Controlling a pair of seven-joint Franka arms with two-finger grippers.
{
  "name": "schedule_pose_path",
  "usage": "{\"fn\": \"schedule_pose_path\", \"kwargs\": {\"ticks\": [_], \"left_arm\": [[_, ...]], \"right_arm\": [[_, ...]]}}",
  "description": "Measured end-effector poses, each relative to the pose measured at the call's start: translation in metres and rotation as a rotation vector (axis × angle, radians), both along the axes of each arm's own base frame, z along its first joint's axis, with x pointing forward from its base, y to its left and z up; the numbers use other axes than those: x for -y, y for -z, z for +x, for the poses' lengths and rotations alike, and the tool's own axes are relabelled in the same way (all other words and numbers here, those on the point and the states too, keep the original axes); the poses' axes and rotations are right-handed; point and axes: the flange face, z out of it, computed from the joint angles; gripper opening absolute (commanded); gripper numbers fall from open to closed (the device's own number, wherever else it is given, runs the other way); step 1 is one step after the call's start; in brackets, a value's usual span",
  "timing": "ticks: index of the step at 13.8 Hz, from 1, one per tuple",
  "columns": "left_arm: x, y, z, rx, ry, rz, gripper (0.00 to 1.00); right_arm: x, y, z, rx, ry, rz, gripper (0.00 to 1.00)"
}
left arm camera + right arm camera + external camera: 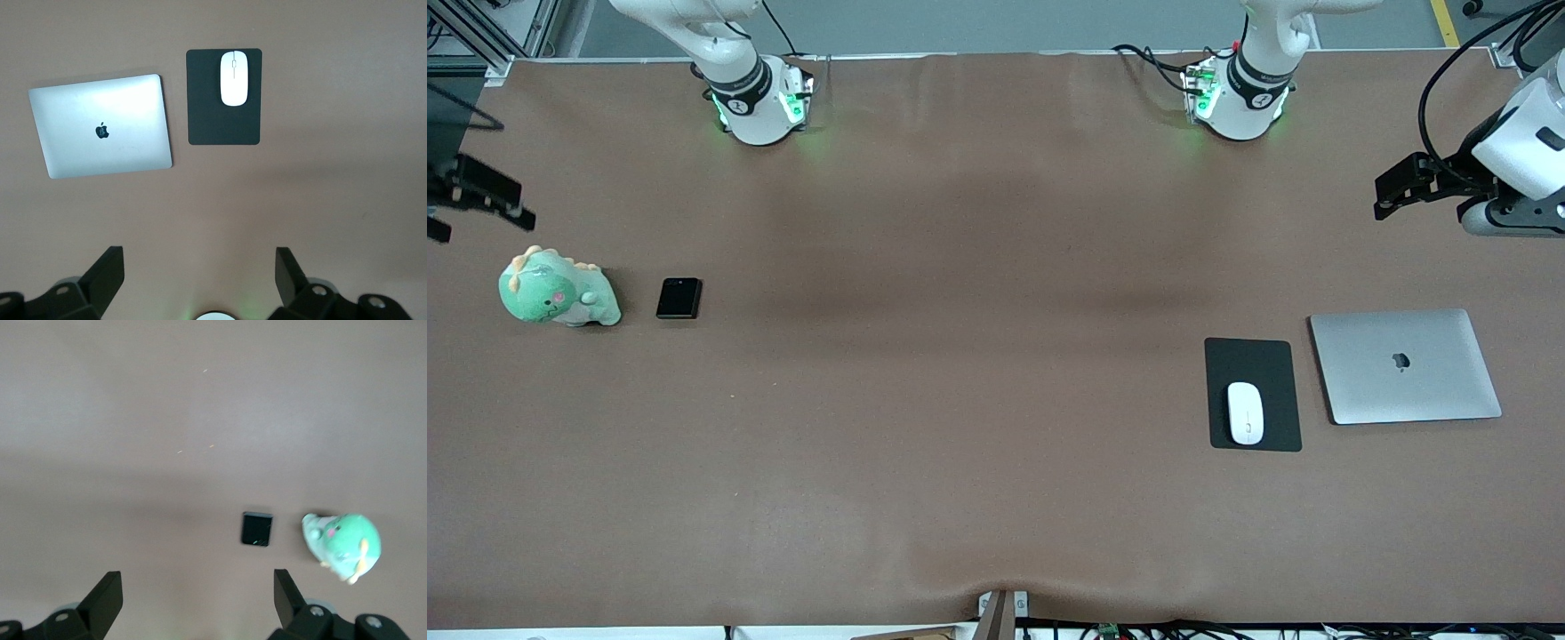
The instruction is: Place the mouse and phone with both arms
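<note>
Mouse point(1245, 412) on black pad point(1252, 354) — phone point(679, 298) beside green plush point(558, 292).

the table point(960, 400) is covered with a brown matt sheet that looks like cloth or soft vinyl, with light waves in it. the mouse point(1245, 412) is white smooth plastic, a little glossy. it lies on a black matt pad point(1252, 356), which looks like fabric or rubber. the laptop point(1405, 365) has a silver metal lid with a satin, brushed look. the phone point(679, 298) is black and glossy, like glass. the green toy point(558, 290) is soft plush cloth. the gripper fingers point(105, 273) look like black matt plastic.
</note>
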Motion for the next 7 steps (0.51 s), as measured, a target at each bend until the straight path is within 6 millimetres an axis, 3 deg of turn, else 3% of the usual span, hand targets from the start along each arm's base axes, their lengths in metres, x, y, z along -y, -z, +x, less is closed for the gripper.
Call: {"fn": "schedule_pose_path", "kwargs": {"ticks": [3, 5, 7], "left_arm": [[0.001, 0.000, 0.000, 0.000, 0.001, 0.000, 1.00], [0.001, 0.000, 0.000, 0.000, 0.001, 0.000, 1.00], [0.001, 0.000, 0.000, 0.000, 0.001, 0.000, 1.00]], "right_arm": [[-0.037, -0.027, -0.028, 0.002, 0.026, -0.007, 1.00], [-0.030, -0.037, -0.042, -0.002, 0.047, -0.030, 1.00], [-0.016, -0.031, -0.045, -0.017, 0.074, -0.058, 1.00]]}}
